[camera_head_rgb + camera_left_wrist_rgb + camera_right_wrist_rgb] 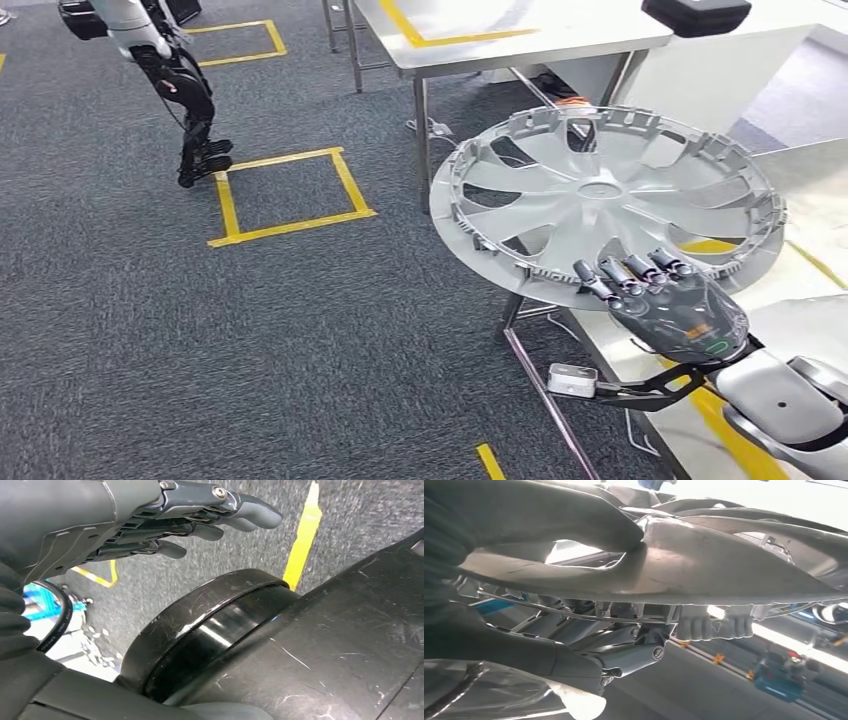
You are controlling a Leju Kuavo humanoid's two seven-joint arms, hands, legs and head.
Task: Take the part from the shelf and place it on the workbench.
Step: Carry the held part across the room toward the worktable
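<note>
The part is a large silver hubcap [600, 195], held almost flat in the air in the head view. My right hand [665, 300] grips its near rim, fingers curled over the top edge. The right wrist view looks along the hubcap's underside [704, 565], with my thumb [539, 517] pressed against it and the fingers [619, 650] on the other face. A steel workbench [810, 190] lies under and to the right of the hubcap. My left hand [165, 520] hangs over the carpet with its fingers extended, holding nothing.
A second steel table [520, 40] stands at the back with yellow tape and a black case [695, 15] on it. Another robot's legs [185, 100] stand at the far left by a yellow taped square [290, 195] on the grey carpet.
</note>
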